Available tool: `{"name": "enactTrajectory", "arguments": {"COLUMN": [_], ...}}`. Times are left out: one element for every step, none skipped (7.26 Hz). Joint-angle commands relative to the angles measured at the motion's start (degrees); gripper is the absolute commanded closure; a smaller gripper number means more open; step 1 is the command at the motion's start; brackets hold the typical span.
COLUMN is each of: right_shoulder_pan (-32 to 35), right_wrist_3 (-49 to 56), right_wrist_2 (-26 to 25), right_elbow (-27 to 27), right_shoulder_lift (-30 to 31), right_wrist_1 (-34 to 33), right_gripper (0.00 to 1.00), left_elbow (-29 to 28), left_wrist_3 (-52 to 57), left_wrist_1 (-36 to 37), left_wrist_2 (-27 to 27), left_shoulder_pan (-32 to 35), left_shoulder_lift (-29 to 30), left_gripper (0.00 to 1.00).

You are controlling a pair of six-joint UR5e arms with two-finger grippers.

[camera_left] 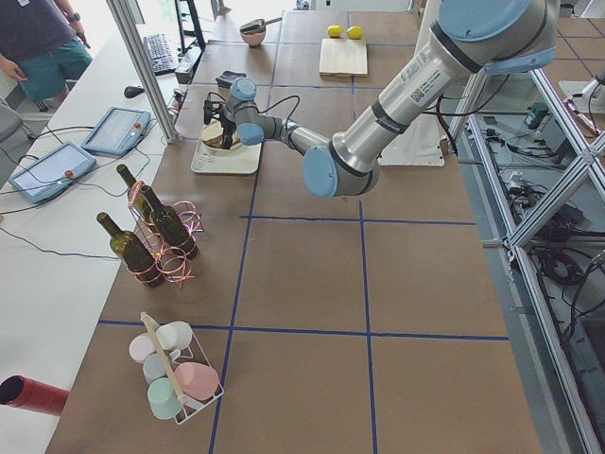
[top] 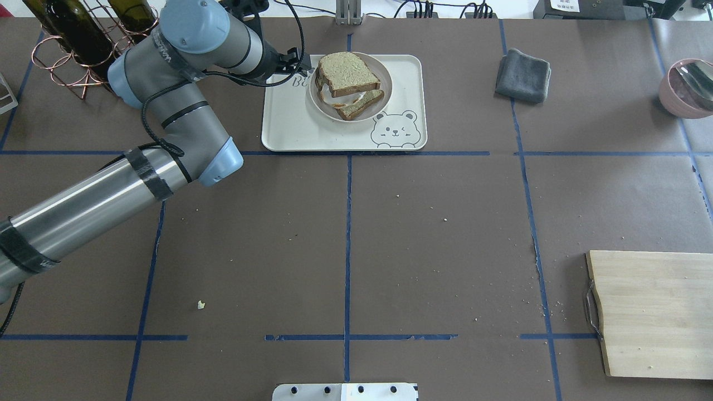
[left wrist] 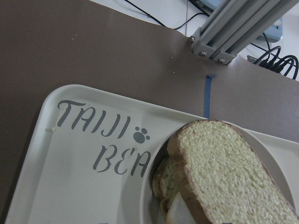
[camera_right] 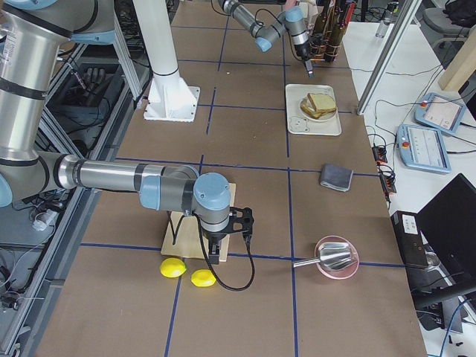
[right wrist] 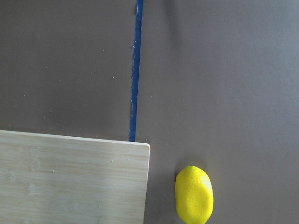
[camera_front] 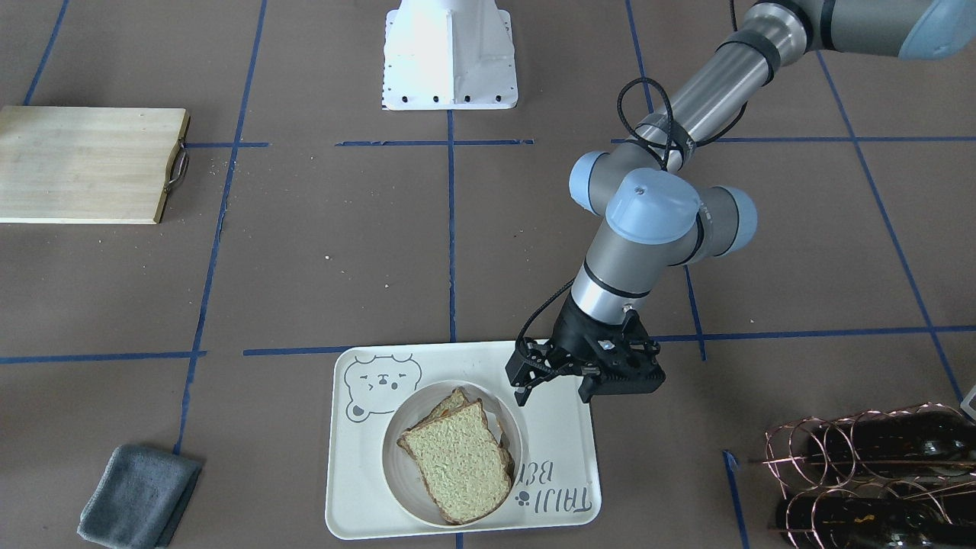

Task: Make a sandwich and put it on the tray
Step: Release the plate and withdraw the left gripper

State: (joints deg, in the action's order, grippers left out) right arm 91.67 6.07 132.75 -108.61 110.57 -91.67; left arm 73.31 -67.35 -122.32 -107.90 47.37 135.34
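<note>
The sandwich (camera_front: 457,457), two tan bread slices with white egg showing between them, lies on a round white plate (camera_front: 392,467). The plate stands on the cream bear tray (camera_front: 560,427). The sandwich also shows in the overhead view (top: 348,75) and in the left wrist view (left wrist: 224,172), beside the tray's lettering (left wrist: 93,123). My left gripper (camera_front: 553,395) is open and empty, just above the tray's edge and beside the plate. My right gripper (camera_right: 223,251) hangs over the cutting board's corner. It is open.
A wooden cutting board (top: 657,312) lies at the near right, with two lemons (camera_right: 172,268) beside it. A grey cloth (top: 523,75) and a pink bowl (top: 688,86) are right of the tray. A wire rack of wine bottles (top: 72,39) stands left of it.
</note>
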Motion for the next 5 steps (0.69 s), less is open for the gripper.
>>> {"name": "enactTrajectory", "arguments": {"right_shoulder_pan": [0.00,0.09,0.00,0.00,0.00], "right_wrist_3": [0.00,0.00,-0.09,-0.18,-0.18], "right_wrist_2": [-0.21,-0.21,-0.21,-0.29,-0.38], "right_elbow": [0.41,0.41,0.24,0.15,0.15], "right_shoulder_lift": [-0.09,-0.09,-0.44,-0.79,-0.97], "right_wrist_1": [0.00,0.09,0.09,0.09,0.09], "right_gripper": [0.00,0.00,0.00,0.00,0.00], "left_elbow": [19.83,26.90,31.93,33.37,33.30], "left_wrist_3": [13.32,18.69,26.84,35.53,45.63], "left_wrist_1": [14.14,20.82,27.24,30.44,31.69], "left_wrist_2": [-5.38,-5.74,-7.22,-11.76,-16.07], "left_shoulder_pan": [3.42,6.65,10.16,16.46,22.36], "left_shoulder_lift": [-10.74,-14.36,-17.79,-21.57,-26.65], "left_gripper": [0.00,0.00,0.00,0.00,0.00]}}
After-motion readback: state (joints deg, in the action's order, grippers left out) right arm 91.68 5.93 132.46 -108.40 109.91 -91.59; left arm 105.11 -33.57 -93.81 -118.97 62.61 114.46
